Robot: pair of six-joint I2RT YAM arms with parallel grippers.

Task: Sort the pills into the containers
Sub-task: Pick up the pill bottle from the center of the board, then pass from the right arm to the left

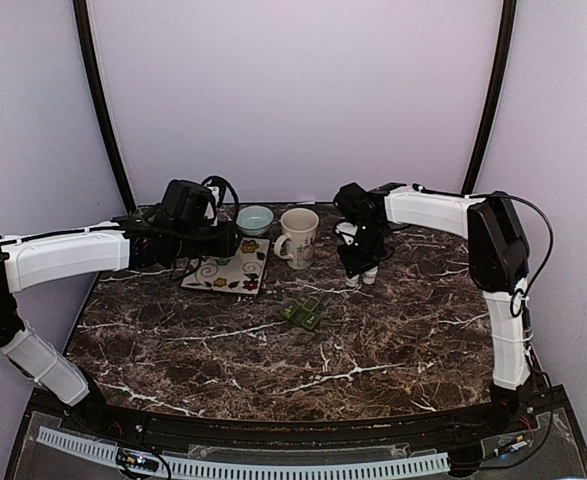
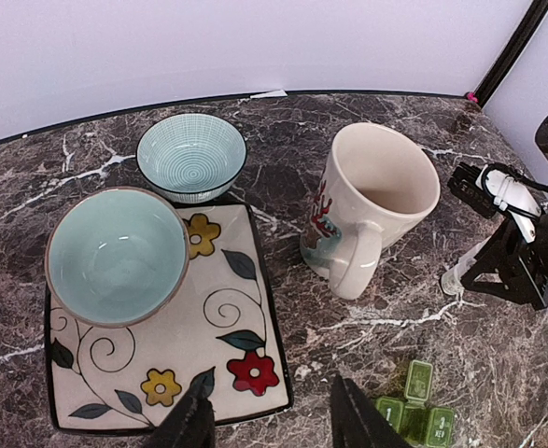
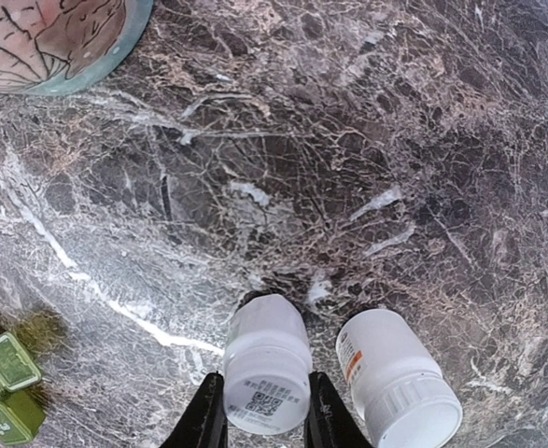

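Observation:
Two white pill bottles stand side by side on the marble table. My right gripper [image 3: 264, 411] is shut on the left bottle [image 3: 267, 359], one finger on each side of its cap. The second bottle [image 3: 395, 378] stands free just to its right. A green pill organiser [image 3: 3, 383] [image 1: 303, 312] lies on the table to the left, some lids raised. My left gripper [image 2: 274, 425] hangs open and empty above the near right corner of the floral plate [image 2: 208, 336]. No loose pills show.
A pale blue bowl [image 2: 115, 254] sits on the plate, and a smaller patterned bowl [image 2: 191, 154] stands behind it. A white mug [image 2: 372, 210] stands between the plate and the right arm [image 1: 413, 210]. Curtain walls close the back and sides.

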